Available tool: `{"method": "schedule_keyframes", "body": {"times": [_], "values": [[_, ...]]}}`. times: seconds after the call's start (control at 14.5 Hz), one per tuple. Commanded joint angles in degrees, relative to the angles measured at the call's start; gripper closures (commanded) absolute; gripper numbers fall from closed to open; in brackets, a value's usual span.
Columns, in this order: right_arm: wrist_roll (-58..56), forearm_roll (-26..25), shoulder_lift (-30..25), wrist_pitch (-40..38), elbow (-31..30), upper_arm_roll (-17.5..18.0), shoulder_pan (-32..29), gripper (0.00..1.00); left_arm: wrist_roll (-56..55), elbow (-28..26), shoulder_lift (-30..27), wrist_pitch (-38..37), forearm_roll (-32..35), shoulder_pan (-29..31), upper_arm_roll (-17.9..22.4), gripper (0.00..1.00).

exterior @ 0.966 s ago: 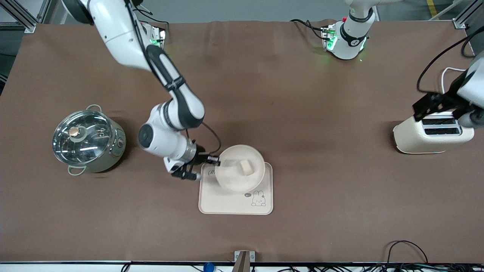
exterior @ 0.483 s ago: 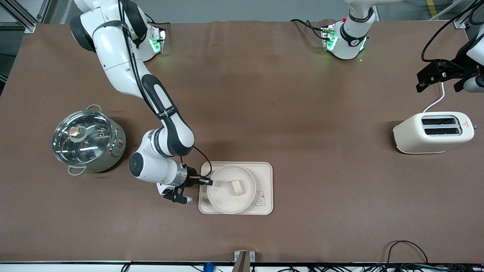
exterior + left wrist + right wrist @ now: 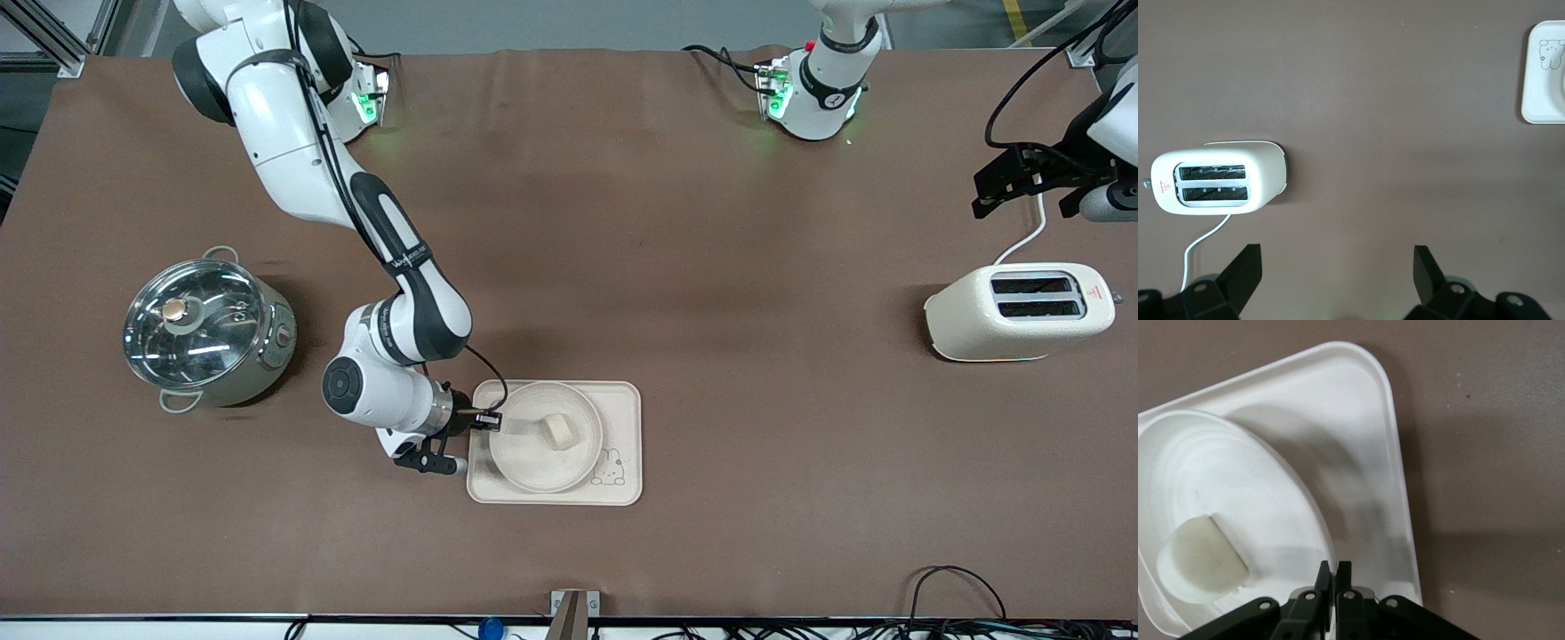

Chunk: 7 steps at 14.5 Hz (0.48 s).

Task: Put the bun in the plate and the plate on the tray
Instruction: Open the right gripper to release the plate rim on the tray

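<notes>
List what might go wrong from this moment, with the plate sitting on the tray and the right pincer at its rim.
1. The right pincer looks shut on the plate rim; pulling away before opening could drag or tip the plate on the tray.
2. The bun lies loose in the plate, so a jolt may roll it out.
3. The left pincer waits open over the table near the toaster cord; a low move might snag it.

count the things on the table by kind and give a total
bun: 1
plate: 1
tray: 1
toaster: 1
lidded pot: 1
total: 5
</notes>
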Motion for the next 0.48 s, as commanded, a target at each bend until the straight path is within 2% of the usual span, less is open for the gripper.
{"method": "schedule_keyframes", "body": {"times": [0.0, 0.14, 0.21, 0.41], "values": [[1.2, -0.8, 0.8, 0.0, 1.0, 0.2, -0.2, 0.36, 0.8, -0.3, -0.7, -0.6, -0.3, -0.4, 0.4, 0.0], [1.3, -0.5, 0.3, 0.1, 0.8, 0.3, 0.0, 0.07, 0.8, -0.3, -0.7, -0.8, -0.2, -0.6, 0.1, 0.0], [1.5, -0.4, -0.4, -0.4, 0.5, 0.3, -0.3, 0.0, 0.8, -0.3, -0.5, -0.8, 0.0, -0.5, -0.5, 0.0], [1.2, -0.3, -7.1, -2.1, -6.0, 0.7, -0.5, 0.0, 0.9, -0.4, -0.4, -0.8, 0.0, -0.5, -0.8, 0.0]]}}
